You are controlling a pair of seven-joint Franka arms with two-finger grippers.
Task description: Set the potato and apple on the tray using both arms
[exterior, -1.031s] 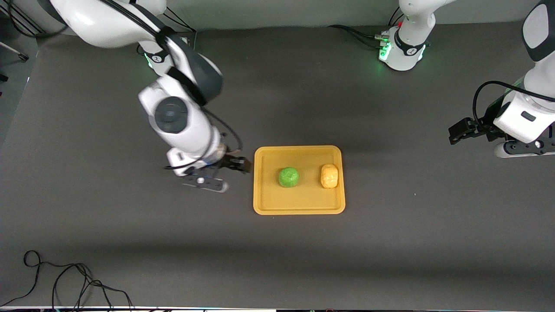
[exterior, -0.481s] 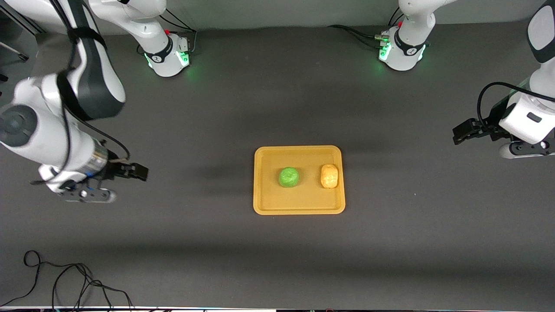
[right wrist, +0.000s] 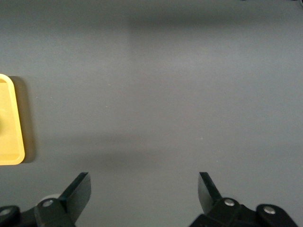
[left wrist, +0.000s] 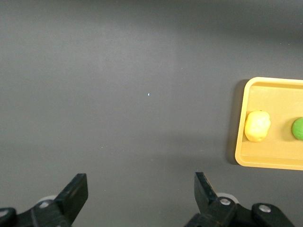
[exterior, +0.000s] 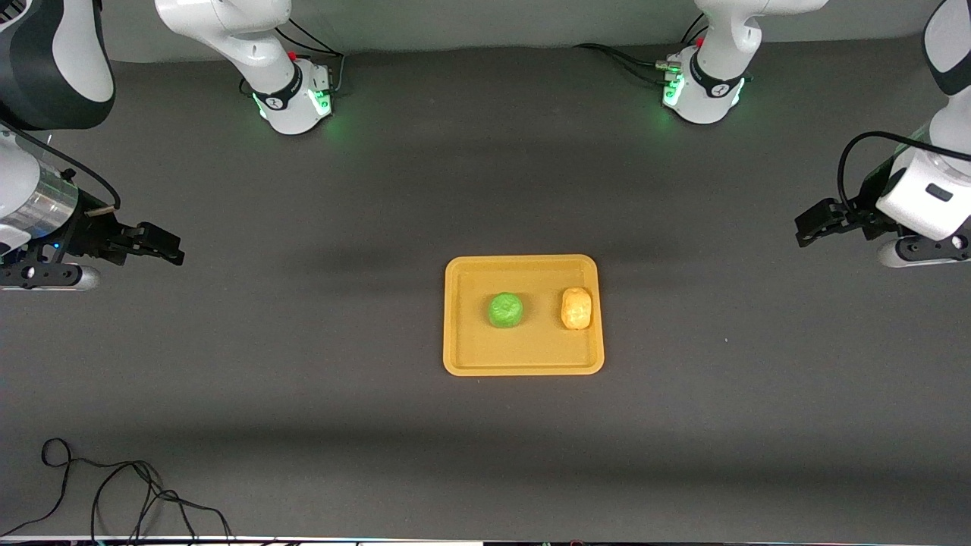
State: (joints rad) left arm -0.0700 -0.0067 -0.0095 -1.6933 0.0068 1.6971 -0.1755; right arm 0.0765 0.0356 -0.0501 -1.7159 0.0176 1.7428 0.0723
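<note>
Apple [exterior: 504, 310] and potato [exterior: 576, 308] are seen on the tray [exterior: 523, 364], potato at apple's 3 o'clock. Left tool [exterior: 809, 225] and right tool [exterior: 161, 246], both spread apart and empty, are held over bare surface [exterior: 303, 409]; the arms are cut off at the frame edges.

Even, soft overhead light, no glare. Broad faint shadow bands cross the dark table [exterior: 303, 425]. The tray [exterior: 523, 364] throws a thin shadow. Green lamps glow at both bases. All sharp.
</note>
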